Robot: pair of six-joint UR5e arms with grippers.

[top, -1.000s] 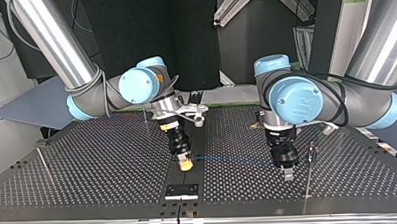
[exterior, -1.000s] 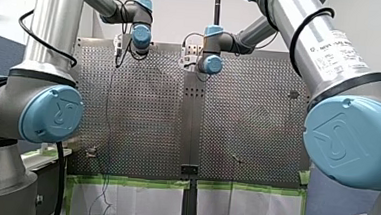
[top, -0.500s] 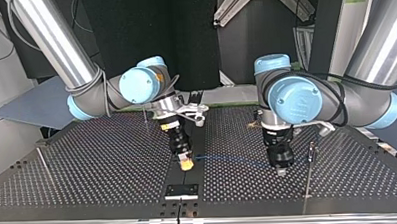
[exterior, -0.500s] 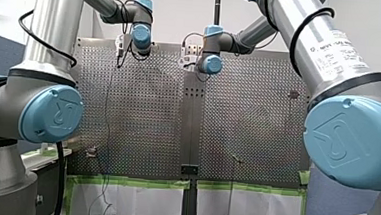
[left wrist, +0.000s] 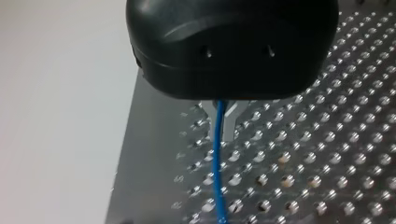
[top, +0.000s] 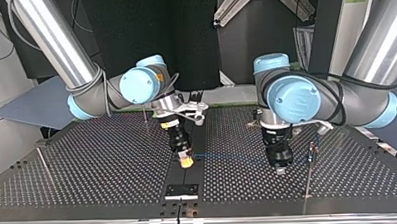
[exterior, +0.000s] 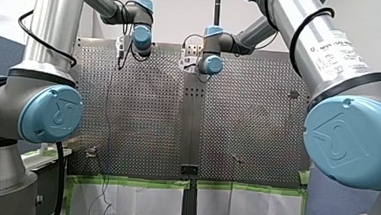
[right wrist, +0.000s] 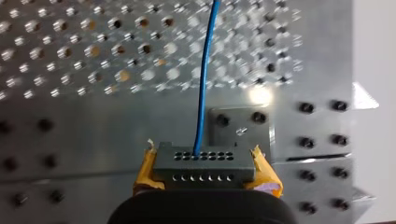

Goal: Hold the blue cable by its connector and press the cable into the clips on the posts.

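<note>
Thin blue cable (right wrist: 201,84) — taut — leaves a dark, many-holed connector (right wrist: 203,161) pinched by my right hand (right wrist: 204,179).

Perforated table (exterior: 143,109) had green tape (exterior: 129,181) running along its near edge, with white sheeting (exterior: 132,204) hanging down below that. A little black bracket (exterior: 189,169) sat on the middle seam, right by that near edge.

The cable (right wrist: 201,84) is showing bright blue against the table (right wrist: 70,116), which is looking silver and dotted all over with holes. The connector (right wrist: 203,161) is reading dark grey with two rows of tiny holes, the pads (right wrist: 145,175) are glowing yellow-orange, my left gripper (left wrist: 219,116) is looking glossy black, and the arm joints (top: 138,85) are showing light blue.
</note>
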